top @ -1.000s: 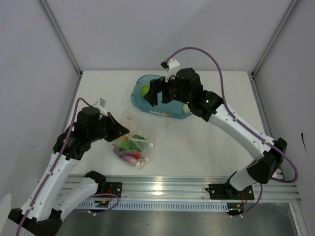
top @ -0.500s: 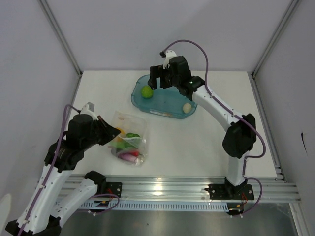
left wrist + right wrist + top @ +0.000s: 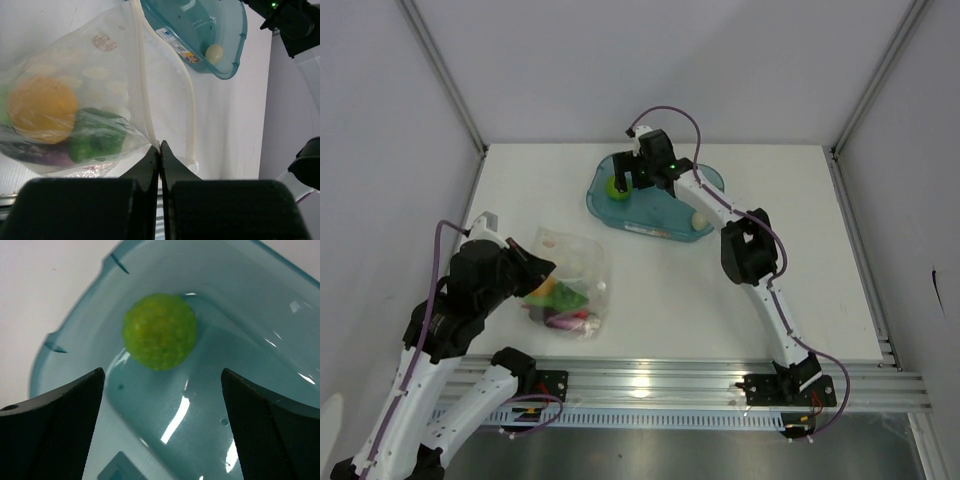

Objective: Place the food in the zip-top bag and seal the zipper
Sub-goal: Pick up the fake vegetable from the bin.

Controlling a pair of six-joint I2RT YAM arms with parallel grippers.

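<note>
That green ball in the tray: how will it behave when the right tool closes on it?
The green ball looks round, so it will probably roll on the glossy tray if nudged off-centre. Its pebbled skin may give the open right tool some grip. It is likely light, being small and plastic-looking.

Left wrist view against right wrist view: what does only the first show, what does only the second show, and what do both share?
Only the left wrist view: the clear crinkly zip-top bag holding an orange round piece, a green pepper and a purple eggplant; the left gripper shut on the bag's mouth edge; a white egg in the translucent teal plastic tray.
Only the right wrist view: a light green bumpy ball, in front of the open right gripper.
Both: that teal tray and the white table.
</note>
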